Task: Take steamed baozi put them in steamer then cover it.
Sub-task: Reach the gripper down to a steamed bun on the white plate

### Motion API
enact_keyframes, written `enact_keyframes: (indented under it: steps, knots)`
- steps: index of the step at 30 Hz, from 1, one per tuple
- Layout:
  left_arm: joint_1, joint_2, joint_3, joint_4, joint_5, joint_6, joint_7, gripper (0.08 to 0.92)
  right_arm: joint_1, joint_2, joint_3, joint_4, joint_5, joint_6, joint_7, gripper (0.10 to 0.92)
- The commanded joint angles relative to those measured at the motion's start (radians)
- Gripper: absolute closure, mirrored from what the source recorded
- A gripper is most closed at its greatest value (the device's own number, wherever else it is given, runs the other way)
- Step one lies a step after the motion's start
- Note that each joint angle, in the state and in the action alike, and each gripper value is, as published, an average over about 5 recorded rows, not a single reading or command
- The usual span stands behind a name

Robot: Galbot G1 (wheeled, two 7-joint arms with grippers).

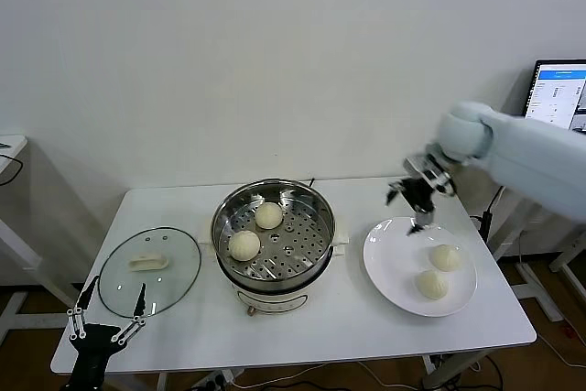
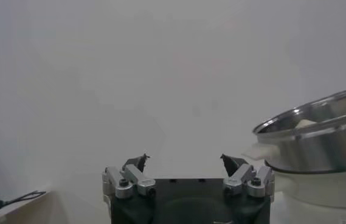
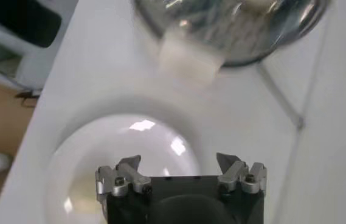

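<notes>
Left gripper (image 1: 108, 320) nearest me, jaws wide and empty, parked at the table's (image 1: 302, 336) front edge with the cover (image 1: 149, 271) just beyond its jaws.
Farther off I see two baozi (image 1: 244, 244) in the steamer (image 1: 273, 233); right gripper (image 1: 414, 211), jaws spread and empty, hangs above the plate (image 1: 398, 263), two baozi (image 1: 445, 257) just past its jaws.

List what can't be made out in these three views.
- Head view: the cream-white electric base of the shiny round steel steamer is mostly hidden by the pot's wall.
- Left wrist view: steamer cut by the frame edge; its contents are mostly hidden by the rim.
- Right wrist view: steamer blurred; the flat white plate partly covered by the open right tool; the bun on it blurred.
</notes>
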Motion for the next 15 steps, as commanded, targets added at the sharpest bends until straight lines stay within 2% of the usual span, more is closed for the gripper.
enact_keyframes:
  steps: [1,15]
  knots:
    - [0.004,-0.002,-0.004,0.001,0.001,-0.002,0.001,0.177,-0.243,-0.142,0.043,-0.034,-0.159,0.079,0.007,0.203]
    - [-0.007,-0.007,-0.034,0.016,-0.001,-0.002,0.001,0.177,-0.346,-0.100,0.103,-0.065,-0.207,0.053,0.077,0.203]
